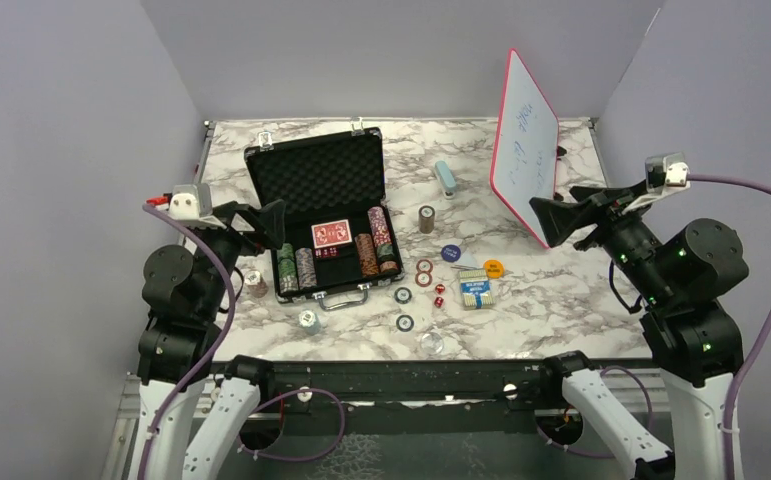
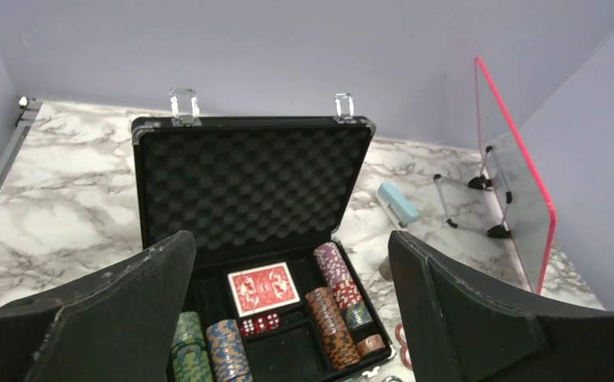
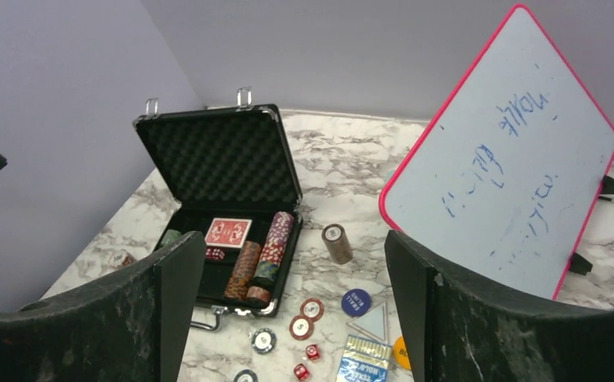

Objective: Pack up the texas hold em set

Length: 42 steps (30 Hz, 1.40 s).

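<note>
Worktop (image 1: 561,310): marbled; carries the whole set, with both arms at its near edge.
Whiteboard (image 1: 524,145): tilted on its stand at the right, just behind the right arm; probably best kept clear of when swinging.
Case (image 1: 316,180): open, left of centre, lid upright. The tray holds rows of chips, a red deck (image 1: 331,234) and some dice.
Left end effector (image 1: 269,222): wide open, holding nothing, hovering at the case's left side.
Right end effector (image 1: 551,218): wide open, holding nothing, raised in front of the whiteboard.
Blue deck (image 1: 475,288): flat on the worktop, right of the case. Likely the right arm's pick; grip across the short sides.
Chip stack (image 1: 426,218): standing on end to the right of the case; pinch it across its round sides so it stays together.
Loose chips (image 1: 403,295): scattered before and beside the case; flat, so the fingers must come low and level.
Buttons (image 1: 450,253): near the blue deck, flat.
Dice (image 1: 439,301): two, red, between chips and blue deck; centre the fingers carefully.
</note>
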Tool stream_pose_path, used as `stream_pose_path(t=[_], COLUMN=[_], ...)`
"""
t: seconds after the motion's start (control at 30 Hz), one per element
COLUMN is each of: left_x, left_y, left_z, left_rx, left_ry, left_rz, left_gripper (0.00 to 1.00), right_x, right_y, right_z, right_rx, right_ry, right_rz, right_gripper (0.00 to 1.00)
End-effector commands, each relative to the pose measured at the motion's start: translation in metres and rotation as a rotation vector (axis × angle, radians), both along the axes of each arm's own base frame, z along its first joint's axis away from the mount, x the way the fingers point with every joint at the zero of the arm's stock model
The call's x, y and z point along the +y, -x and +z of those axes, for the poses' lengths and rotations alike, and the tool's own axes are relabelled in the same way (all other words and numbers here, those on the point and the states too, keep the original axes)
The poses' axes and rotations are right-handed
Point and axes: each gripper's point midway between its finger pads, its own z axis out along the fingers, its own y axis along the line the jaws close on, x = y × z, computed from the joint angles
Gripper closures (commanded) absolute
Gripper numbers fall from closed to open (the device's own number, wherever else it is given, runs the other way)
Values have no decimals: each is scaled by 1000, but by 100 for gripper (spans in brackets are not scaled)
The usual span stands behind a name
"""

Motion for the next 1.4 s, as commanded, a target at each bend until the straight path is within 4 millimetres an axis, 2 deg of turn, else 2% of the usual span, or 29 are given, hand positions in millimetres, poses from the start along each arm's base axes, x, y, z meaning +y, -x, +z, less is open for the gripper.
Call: stream_pose_path(t=[0.0, 0.17, 0.3, 0.4, 0.63, 0.83, 0.93, 1.1, 1.2, 1.27, 1.37], left_x=[-8, -20, -30, -37, -58, -55, -51, -49, -47, -46, -43], left_y=[7, 10, 5, -3, -16, -27, -30, -37, -40, -41, -42], left_z=[24, 15, -8, -31, -77, -99, -100, -95, -92, -92, -94], left_rx=[-123, -147, -92, -24, 147, 214, 202, 178, 186, 202, 224], left_ry=[59, 109, 146, 161, 220, 245, 251, 261, 246, 228, 203], left_rz=[-51, -120, -163, -190, -271, -231, -204, -185, -170, -164, -151], left_gripper=[4, 1, 1, 1, 1, 1, 1, 1, 1, 1, 1], right_x=[15, 34, 51, 57, 50, 52, 68, 115, 135, 147, 162], right_y=[20, 28, 27, 23, -6, -34, -39, -38, -48, -60, -84], right_z=[-9, -38, -77, -99, -156, -185, -192, -217, -232, -239, -255], right_rx=[51, 143, 296, 347, 504, 577, 578, 597, 595, 588, 582], right_ry=[-14, 14, -1, -33, -53, -41, 25, 202, 273, 301, 333], right_rz=[117, 249, 368, 393, 280, 190, 152, 77, 11, -23, -82], right_gripper=[12, 10, 14, 14, 20, 26, 26, 27, 26, 21, 5])
